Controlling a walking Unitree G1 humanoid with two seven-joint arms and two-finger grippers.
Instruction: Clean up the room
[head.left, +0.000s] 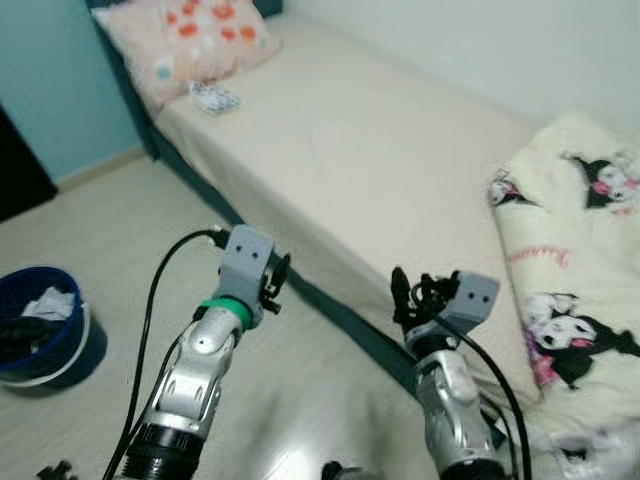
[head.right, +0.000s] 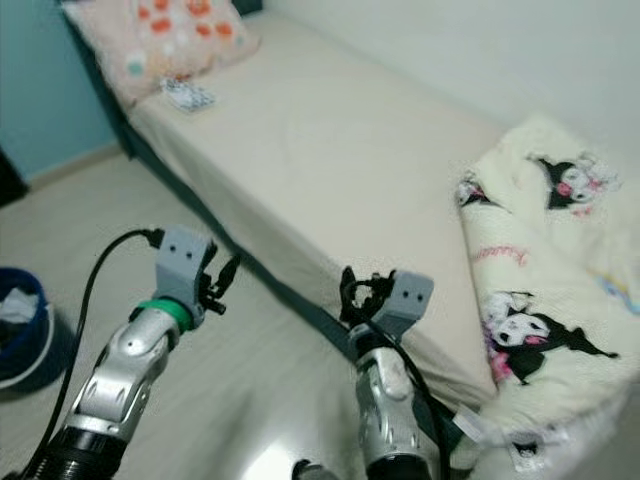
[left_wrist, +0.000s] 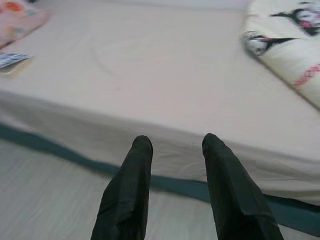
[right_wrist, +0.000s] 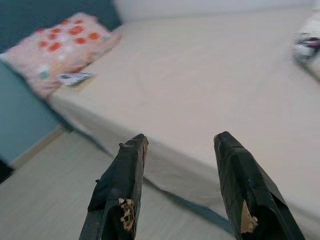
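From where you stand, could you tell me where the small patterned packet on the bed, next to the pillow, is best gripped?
The packet lies flat on the sheet beside the pillow. I would come from above and pinch one of its short edges, since it looks too thin to grasp around its flat faces. Both grippers, left and right, are open and empty.

Soft pastels against a teal wall

Cream sheet covers the bed (head.left: 370, 150); pink pillow with orange-red flowers (head.left: 190, 35); cream blanket printed with black-and-pink cartoon characters (head.left: 580, 270); dark blue plastic bucket (head.left: 45, 330); pale wood-look floor (head.left: 110, 215); teal bed base (head.left: 340, 310).
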